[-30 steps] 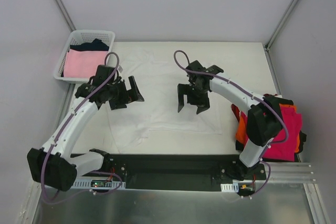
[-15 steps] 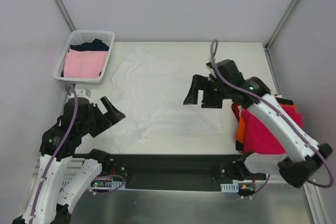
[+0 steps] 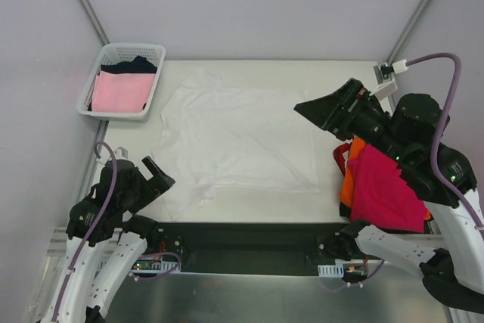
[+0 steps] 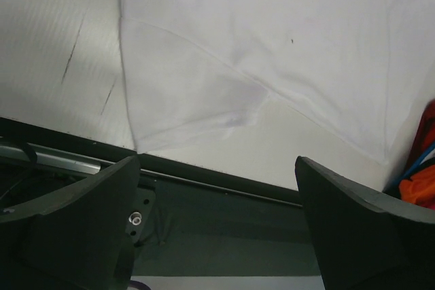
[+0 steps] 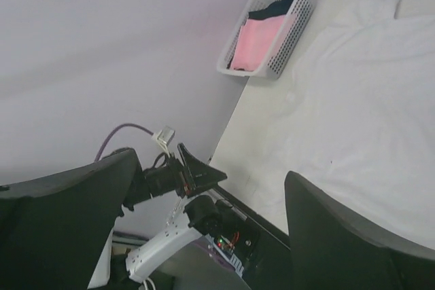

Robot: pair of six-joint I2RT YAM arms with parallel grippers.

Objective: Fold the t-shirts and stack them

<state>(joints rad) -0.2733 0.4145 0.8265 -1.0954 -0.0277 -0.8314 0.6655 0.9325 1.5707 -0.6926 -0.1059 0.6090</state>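
The white shirt (image 3: 234,138) lies spread flat mid-table, its sleeve rumpled near the near left corner. Both grippers gape empty, the left gripper (image 3: 157,174) low at that corner and the right gripper (image 3: 314,113) raised by the right edge. A shallow pinch may catch one layer and skew the fold. The right arm's swing may knock the stack (image 3: 386,194) at the near right corner.

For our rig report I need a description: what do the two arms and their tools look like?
The left arm and right arm have white links and black joint housings. The left tool and right tool are black, each with two broad wedge-shaped fingers. A purple cable loops along each arm.
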